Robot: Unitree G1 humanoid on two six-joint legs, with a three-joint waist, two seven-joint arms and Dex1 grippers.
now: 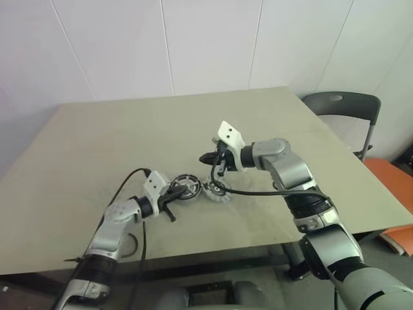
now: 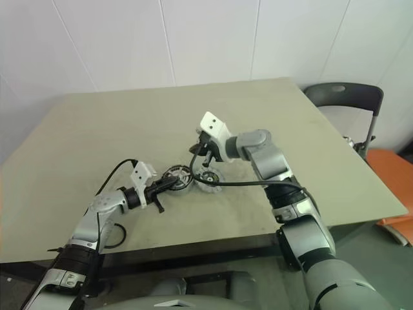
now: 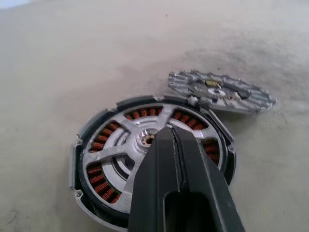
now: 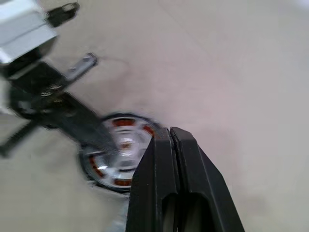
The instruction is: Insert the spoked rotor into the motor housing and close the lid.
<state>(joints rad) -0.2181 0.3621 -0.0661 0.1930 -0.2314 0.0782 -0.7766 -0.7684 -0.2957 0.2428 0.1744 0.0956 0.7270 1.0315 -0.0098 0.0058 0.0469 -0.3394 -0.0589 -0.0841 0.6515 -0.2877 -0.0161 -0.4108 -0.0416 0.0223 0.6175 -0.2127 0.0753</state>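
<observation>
Rotor (image 3: 154, 159) sits in housing (image 3: 82, 145), mid-table toward the near edge; lid (image 3: 222, 92) lies beside it. Both tools, left (image 3: 171, 137) and right (image 4: 169, 133), are closed and empty. Risk: the lid may be pushed across the table rather than picked up.

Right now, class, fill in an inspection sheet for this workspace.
Surface: matte beige table.
Job's things: dark-rimmed spoked rotor seated over the copper-wound silver motor housing; flat pale grey slotted metal lid lying beside it, not fitted.
Clutter: nothing seen.
Hands: left hand shut, tip over the rotor's hub; right hand shut, empty, raised near the lid.
Cables: black cables along both arms.
Surroundings: white panelled wall, dark grey chair.
</observation>
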